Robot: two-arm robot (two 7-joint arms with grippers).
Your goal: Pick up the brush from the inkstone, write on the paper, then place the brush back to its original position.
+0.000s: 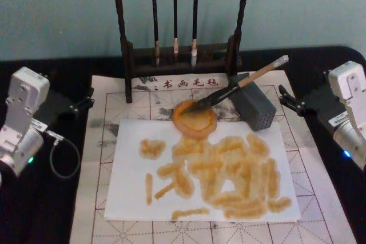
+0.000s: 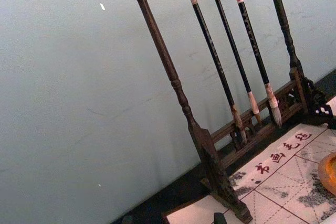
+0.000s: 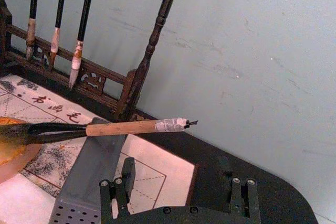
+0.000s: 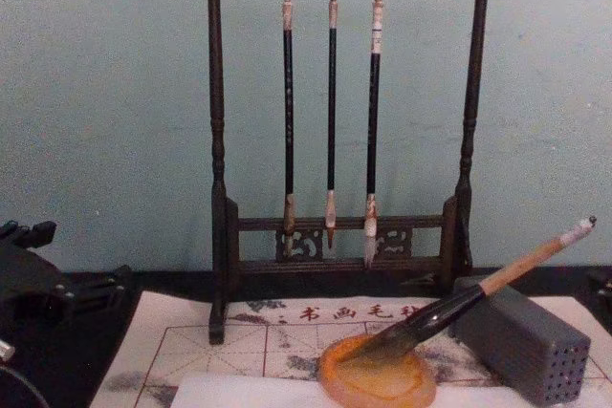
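Observation:
The brush (image 1: 240,84) lies at a slant. Its dark tip rests in the orange inkstone (image 1: 194,123) and its tan handle leans across a grey block (image 1: 254,108). In the right wrist view the brush (image 3: 126,127) crosses just beyond my right gripper (image 3: 178,198), whose fingers are spread wide with nothing between them. The white paper (image 1: 128,190) in front of the inkstone carries many orange strokes. My right gripper (image 1: 284,98) sits open to the right of the block, clear of the brush. Out at the table's left, my left gripper (image 1: 86,100) is open and holds nothing.
A dark wooden rack (image 1: 128,55) with three thin hanging brushes (image 4: 331,112) stands at the back. A gridded mat (image 1: 320,198) with red characters lies under the paper. Black table surface flanks the mat on both sides.

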